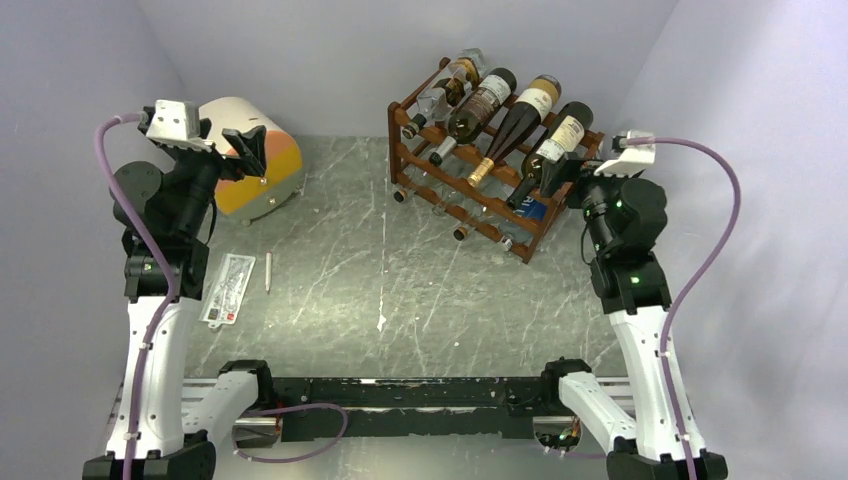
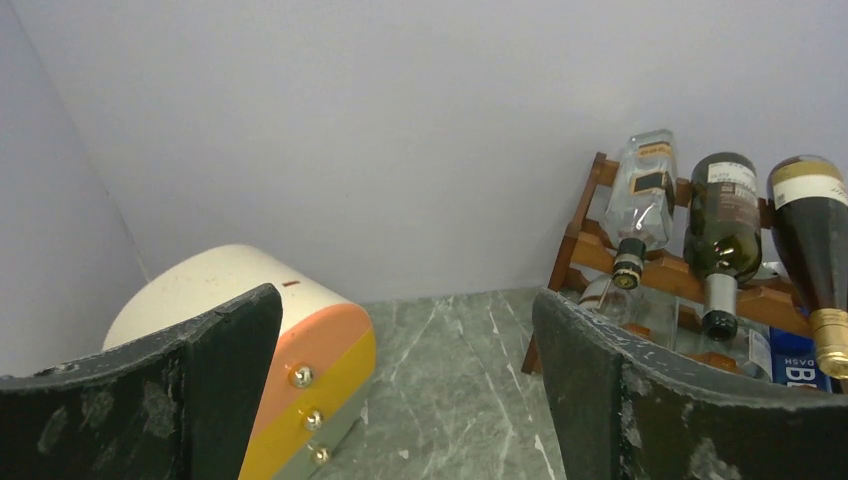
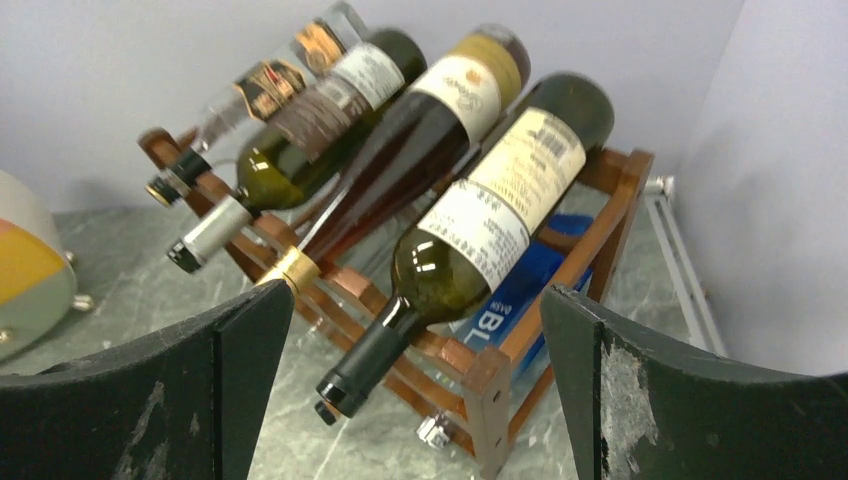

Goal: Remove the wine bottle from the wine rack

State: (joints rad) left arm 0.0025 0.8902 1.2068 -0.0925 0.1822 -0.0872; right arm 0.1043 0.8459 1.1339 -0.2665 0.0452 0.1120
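Rack (image 3: pixel 487 400): one
Top-row bottles (image 1: pixel 482 103): four
Lower-row bottles (image 1: pixel 535 208): perhaps four, partly hidden
Rounded box (image 1: pixel 255 160): one
Packet (image 1: pixel 228 288): one
Pen (image 1: pixel 268 271): one
Robot arms (image 1: pixel 160 330): two

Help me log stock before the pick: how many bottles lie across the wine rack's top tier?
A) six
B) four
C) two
B: on the top tier of the wine rack lie a clear bottle, a dark green bottle, a gold-foiled bottle and a cream-labelled bottle.
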